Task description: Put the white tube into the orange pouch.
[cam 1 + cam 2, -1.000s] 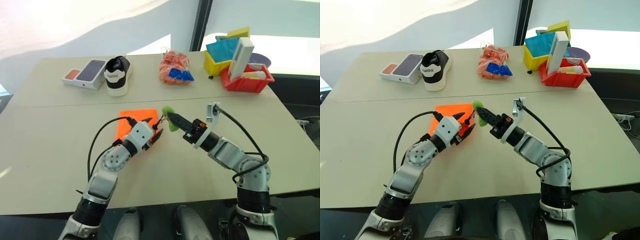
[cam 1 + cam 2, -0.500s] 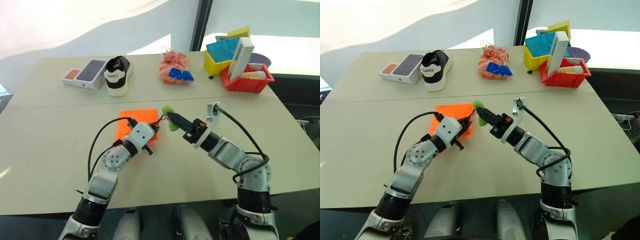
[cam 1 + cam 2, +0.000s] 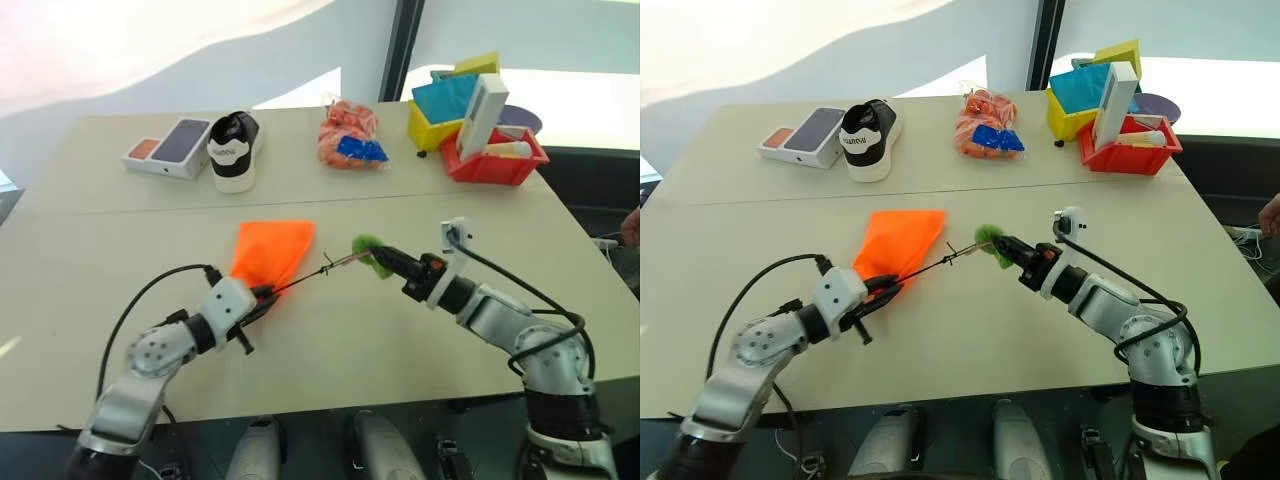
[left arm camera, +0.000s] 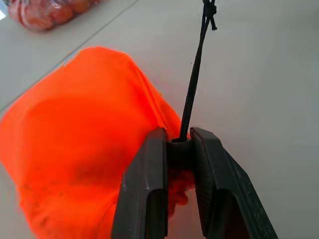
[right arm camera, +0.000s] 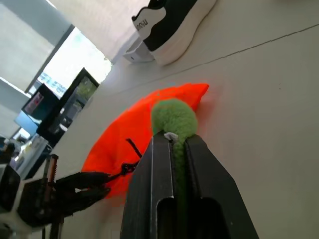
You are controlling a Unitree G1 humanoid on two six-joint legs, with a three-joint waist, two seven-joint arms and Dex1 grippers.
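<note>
a: how far along?

b: late, by the look of it. orange pouch (image 3: pixel 270 250) lying on the near half of the bench (image 3: pixel 90 260), cinched at its near corner and fanning out toward the far side. left end effector (image 4: pixel 178 149) clamped on that gathered neck, right where the black cord (image 3: pixel 312 279) comes out. right end effector (image 5: pixel 174 144) closed tight on the fuzzy green ring (image 3: pixel 368 247) at the cord's other end. cord stretched taut between the two, running low over the bench.

a: and the white tube?

b: out of sight, most likely already inside the pouch. long axis: can't be seen. which end carries the cap: can't be seen either.

a: pouch direction?

b: long axis running from near to far, leaning a little to the right at the far end; narrow bunched end toward the robot, broad end away.

a: what's left?

b: next to nothing, as a judgement: mouth being drawn shut, tube most likely inside already.
</note>
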